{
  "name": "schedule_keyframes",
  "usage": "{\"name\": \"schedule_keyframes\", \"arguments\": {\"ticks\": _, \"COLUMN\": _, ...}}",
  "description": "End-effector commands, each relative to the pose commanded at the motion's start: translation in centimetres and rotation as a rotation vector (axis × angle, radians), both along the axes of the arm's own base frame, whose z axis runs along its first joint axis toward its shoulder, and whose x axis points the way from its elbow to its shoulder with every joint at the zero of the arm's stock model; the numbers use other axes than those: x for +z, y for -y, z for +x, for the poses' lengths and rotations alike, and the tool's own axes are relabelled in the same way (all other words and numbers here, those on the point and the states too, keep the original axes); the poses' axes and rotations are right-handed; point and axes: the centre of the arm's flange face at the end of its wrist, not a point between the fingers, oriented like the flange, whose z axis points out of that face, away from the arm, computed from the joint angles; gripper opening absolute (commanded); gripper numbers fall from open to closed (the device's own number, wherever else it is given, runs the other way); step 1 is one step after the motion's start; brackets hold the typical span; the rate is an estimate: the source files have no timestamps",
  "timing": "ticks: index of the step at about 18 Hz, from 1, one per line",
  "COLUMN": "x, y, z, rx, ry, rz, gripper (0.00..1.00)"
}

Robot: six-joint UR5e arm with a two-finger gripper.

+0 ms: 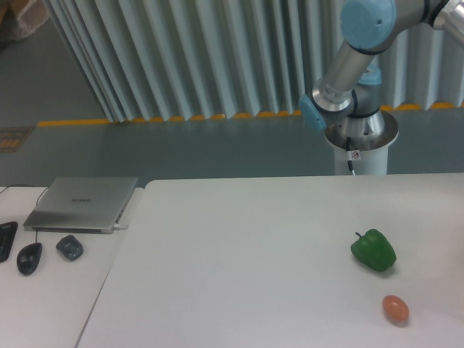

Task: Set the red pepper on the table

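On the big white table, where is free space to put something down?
The table is bare from its left edge to the green bell pepper. The right side is busier: the pepper with the orange egg-shaped thing just below.

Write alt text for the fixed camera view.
A white table holds a green bell pepper and a smaller orange egg-shaped thing at its right; no red pepper or pincer shows. A robot arm rises behind, and a laptop and mouse sit on a left desk.

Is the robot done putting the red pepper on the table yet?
Not yet. The table holds only a green pepper and a small orange egg-shaped thing. No red pepper shows anywhere. The arm leans away to the right, its claw out of view, so the placing is left.
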Motion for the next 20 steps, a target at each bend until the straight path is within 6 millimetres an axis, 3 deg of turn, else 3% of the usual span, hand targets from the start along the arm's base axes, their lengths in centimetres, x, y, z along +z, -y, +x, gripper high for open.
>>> {"name": "schedule_keyframes", "arguments": {"ticks": 9, "x": -0.5, "y": 1.3, "z": -0.9, "rx": 0.017, "ry": 0.005, "rz": -0.004, "gripper": 1.00}}
{"name": "schedule_keyframes", "arguments": {"ticks": 20, "x": -1.1, "y": 1.6, "z": -1.9, "rx": 0.027, "ry": -0.017, "rz": 0.004, "gripper": 1.00}}
